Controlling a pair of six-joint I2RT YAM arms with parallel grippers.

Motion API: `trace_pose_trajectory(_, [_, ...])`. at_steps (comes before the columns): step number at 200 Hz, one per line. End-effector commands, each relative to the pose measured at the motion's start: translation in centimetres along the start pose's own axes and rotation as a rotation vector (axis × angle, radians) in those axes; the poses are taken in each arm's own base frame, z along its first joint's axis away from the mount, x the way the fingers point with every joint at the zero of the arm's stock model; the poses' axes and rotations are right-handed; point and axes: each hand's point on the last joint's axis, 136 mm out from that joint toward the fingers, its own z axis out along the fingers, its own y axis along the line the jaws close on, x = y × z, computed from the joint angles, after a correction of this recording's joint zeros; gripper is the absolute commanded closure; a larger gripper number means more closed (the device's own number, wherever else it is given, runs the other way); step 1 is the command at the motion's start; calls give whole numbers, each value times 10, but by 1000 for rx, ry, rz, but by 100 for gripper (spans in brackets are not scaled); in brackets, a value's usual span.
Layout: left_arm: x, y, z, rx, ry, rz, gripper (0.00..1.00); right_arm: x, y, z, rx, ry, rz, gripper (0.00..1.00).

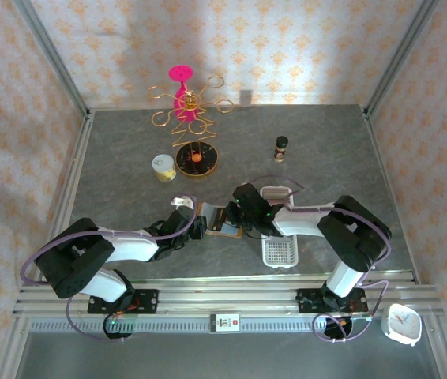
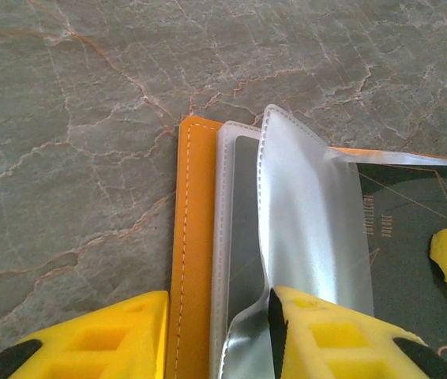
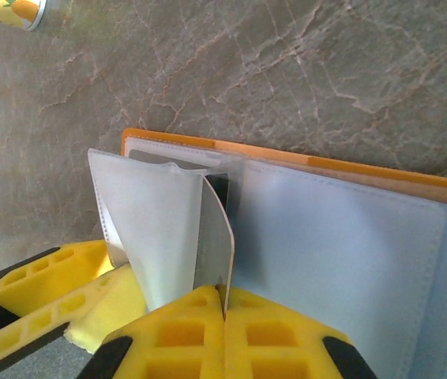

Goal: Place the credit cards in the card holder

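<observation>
Nearest, off the table's right corner, I noted a small white clock (image 1: 403,323). At mid-table the left gripper (image 2: 217,306) had its jaws partly apart astride the left edge of the card holder (image 2: 194,237), and I could not confirm a hold on anything. A clear sleeve (image 2: 310,213) stood against its right finger. The right gripper (image 3: 223,298) had its jaws pressed together on a grey credit card (image 3: 214,237), upright at the sleeve's mouth. The holder lay unfolded just left of a white slotted tray (image 1: 279,253). Farther off stood a can (image 1: 163,166), a gold wire stand (image 1: 197,158) and a small bottle (image 1: 282,147).
</observation>
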Motion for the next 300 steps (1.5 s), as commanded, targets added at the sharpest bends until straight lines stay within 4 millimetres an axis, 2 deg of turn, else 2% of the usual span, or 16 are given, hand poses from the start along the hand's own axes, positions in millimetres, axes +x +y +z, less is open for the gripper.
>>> trace_pose_trajectory(1, [-3,8,-7,-44,-22,-4,55,7,2,8,5,30,-38,100])
trace_pose_trajectory(30, [-14,10,-17,-43,-85,-41,41,9,-1,14,9,55,-42,100])
trace_pose_trajectory(50, [-20,8,-20,-24,-104,-60,40,11,-4,17,9,68,-40,100])
trace_pose_trajectory(83, [-30,16,-15,-41,-107,-115,48,11,-5,20,15,79,-41,100])
trace_pose_trajectory(96, [-31,21,-9,-46,-86,-138,56,11,-3,20,7,74,-39,100])
trace_pose_trajectory(119, [-23,27,1,-63,-37,-140,67,11,1,20,-13,77,-36,100])
trace_pose_trajectory(141, [-14,24,9,-50,12,-123,77,10,4,21,-29,77,-29,100])
trace_pose_trajectory(220, [2,27,7,-35,53,-145,77,-5,31,18,-199,14,98,100])
trace_pose_trajectory(253, [3,36,1,-69,36,-150,68,-9,22,24,-122,3,71,100])
trace_pose_trajectory(262, [2,37,0,-72,28,-152,68,-8,17,26,-98,7,60,96])
trace_pose_trajectory(283, [-1,39,-3,-76,11,-158,66,-5,5,28,-22,23,22,76])
trace_pose_trajectory(300, [-2,39,-4,-76,5,-163,66,-8,-4,25,44,9,-6,72])
